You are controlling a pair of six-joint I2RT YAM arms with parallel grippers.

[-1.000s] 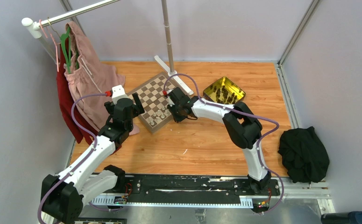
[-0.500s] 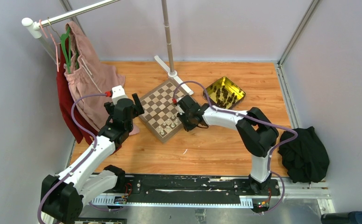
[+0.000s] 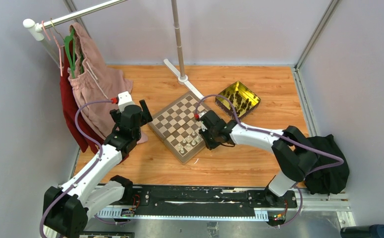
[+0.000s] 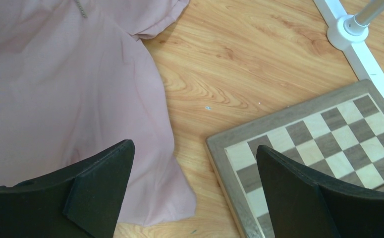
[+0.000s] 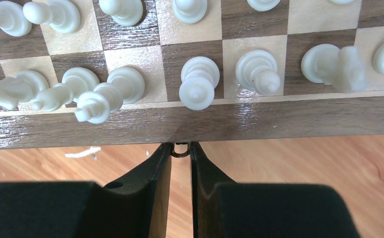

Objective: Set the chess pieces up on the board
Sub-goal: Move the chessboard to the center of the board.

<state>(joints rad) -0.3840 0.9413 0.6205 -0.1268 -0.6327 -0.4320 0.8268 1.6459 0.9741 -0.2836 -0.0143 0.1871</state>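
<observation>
The board (image 3: 172, 116) lies tilted on the wooden table, with several white chess pieces (image 3: 190, 142) in two rows along its near-right edge. In the right wrist view these pieces (image 5: 198, 88) stand or lean by the board's brown border (image 5: 279, 121). My right gripper (image 5: 181, 148) is shut on a small metal ring (image 5: 181, 152) on that border; it also shows in the top view (image 3: 205, 136). Dark pieces (image 3: 238, 100) stand in the gold tin (image 3: 224, 91). My left gripper (image 4: 194, 153) is open and empty beside the board's left corner (image 4: 299, 144).
A pink garment (image 4: 56, 99) hangs from the rack at the left and spreads onto the table beside the board. The rack's white foot (image 3: 182, 79) stands behind the board. A black cloth (image 3: 321, 163) lies at the right edge.
My right gripper has moved toward the near right and the board has slid and turned with it, away from the rack's foot. The left arm has not moved.
</observation>
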